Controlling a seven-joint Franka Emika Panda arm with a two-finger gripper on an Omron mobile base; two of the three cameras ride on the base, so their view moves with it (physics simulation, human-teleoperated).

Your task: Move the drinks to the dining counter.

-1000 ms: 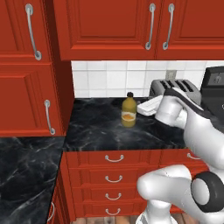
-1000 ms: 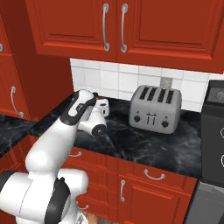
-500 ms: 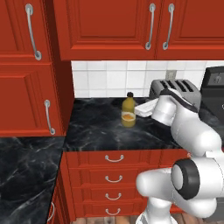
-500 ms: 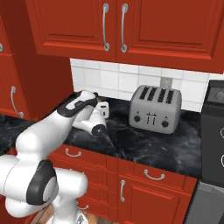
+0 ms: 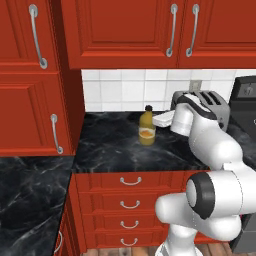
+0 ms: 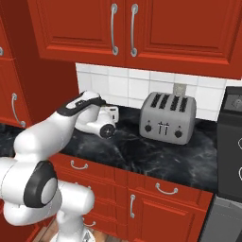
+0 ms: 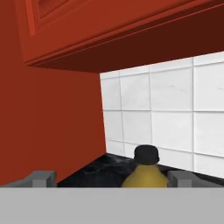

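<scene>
Red kitchen, black marbled worktop (image 5: 115, 150). Toaster (image 6: 168, 117) is the landmark; juice bottle (image 5: 146, 126) stands left of it. Gripper (image 7: 111, 178) spread, fingertips either side of bottle. Reach step; next: advance, close.

- Juice bottle (image 7: 145, 173) is cut off low in the hand view: cap and shoulders show, label and body don't.
- Gripper (image 7: 111, 179): just two grey finger tips (image 7: 41, 178) poking up, one either side of the bottle; contact can't be judged.
- From the left base view the gripper is a white block beside the juice bottle (image 5: 146, 126), fingers too small to read.
- In the right base view the arm (image 6: 71, 120) covers that stretch of the counter (image 6: 156, 160).
- Toaster (image 5: 212, 102) is half hidden behind the arm in the left base view.
- Stove (image 6: 233, 142) runs off the right edge.
</scene>
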